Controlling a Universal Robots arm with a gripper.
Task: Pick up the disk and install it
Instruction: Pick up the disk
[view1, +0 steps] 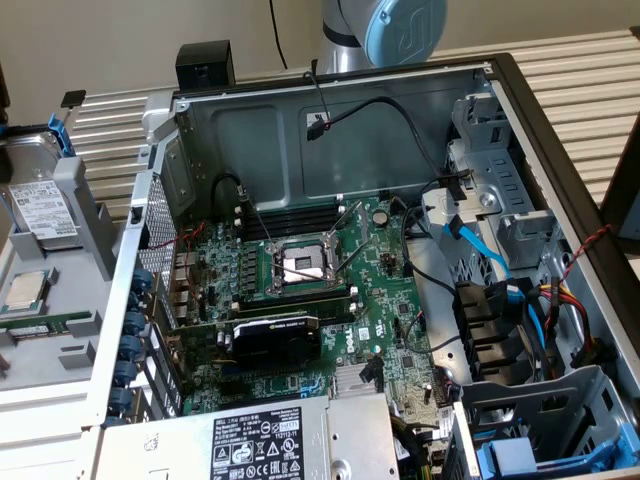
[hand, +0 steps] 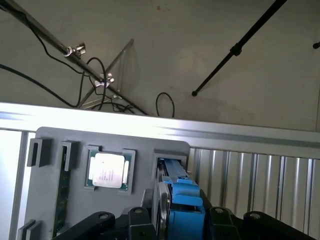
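Grey tray (hand: 50, 200) on ribbed metal table (hand: 260, 185), disk (hand: 186, 200) upright in it; tool (hand: 181, 224) astride, grip unclear; cables (hand: 165, 102) on floor (hand: 210, 45).

Beige wall (view1: 110, 35) behind, ribbed metal tabletop (view1: 575, 95), grey-brown floor (hand: 165, 45) w/ stand legs (hand: 234, 50) & loose cables (hand: 164, 104).

At twelve o'clock in the exterior view the arm (view1: 340, 40) is a silver-grey tube carrying a rounded light-blue joint cap (view1: 405, 28) with a pale logo, while the gripper (hand: 182, 222) is matte black, built of angular links with round pivot pins.
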